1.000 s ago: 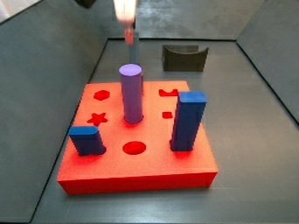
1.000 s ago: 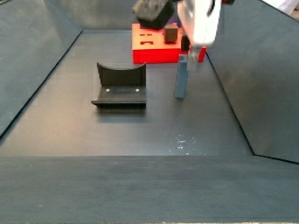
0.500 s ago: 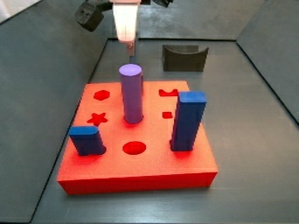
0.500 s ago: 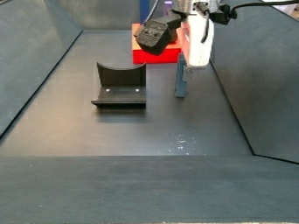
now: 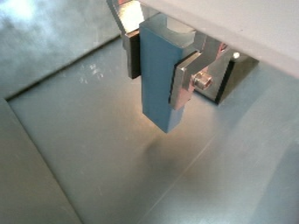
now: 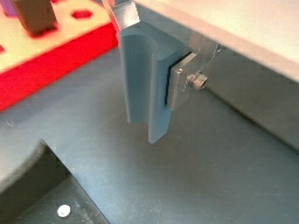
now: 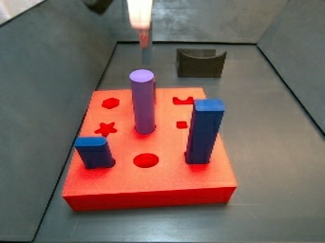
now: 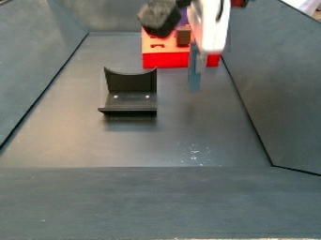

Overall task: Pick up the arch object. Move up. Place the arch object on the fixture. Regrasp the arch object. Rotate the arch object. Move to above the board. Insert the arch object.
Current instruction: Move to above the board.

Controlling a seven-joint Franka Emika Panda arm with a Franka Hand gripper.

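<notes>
Fixture: dark notched block on the floor, left, unoccupied. Arch object: pale grey-blue bar, upright, hanging clear of the floor beside the red board. Gripper: silver fingers clamped on the bar's upper end, the lower length free. Handling (judged): rigid, light, smooth-faced, likely slippery; flat flanks suit the pads best, a mid-length hold for regrasping.

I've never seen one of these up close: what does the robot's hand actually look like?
The gripper has two flat silver plate fingers, one fixed by a small bolt. Above them sits a white, boxy body, beside a dark block, seen in a side view.
</notes>
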